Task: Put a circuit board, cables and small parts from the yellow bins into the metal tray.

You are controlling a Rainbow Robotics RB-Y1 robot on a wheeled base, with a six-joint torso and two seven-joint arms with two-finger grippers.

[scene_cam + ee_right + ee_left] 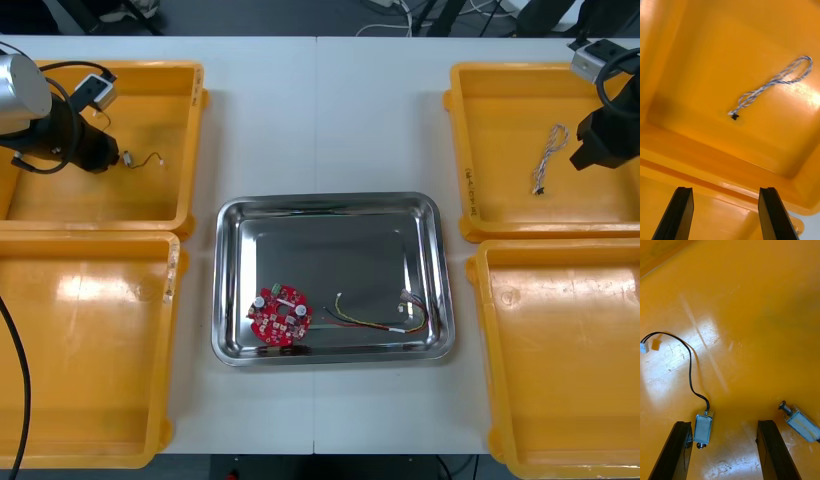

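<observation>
Lying cut off: small metal part (802,425)

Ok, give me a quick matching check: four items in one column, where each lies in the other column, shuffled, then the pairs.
1. circuit board
2. red and yellow cable
3. blue and white cable
4. small metal part with black lead

A. far right bin
B. metal tray, near left corner
C. far left bin, between the open left end effector fingers
D. metal tray, near right part

Pairs: 1-B, 2-D, 3-A, 4-C.
The right end effector hangs open at the far right bin.
</observation>
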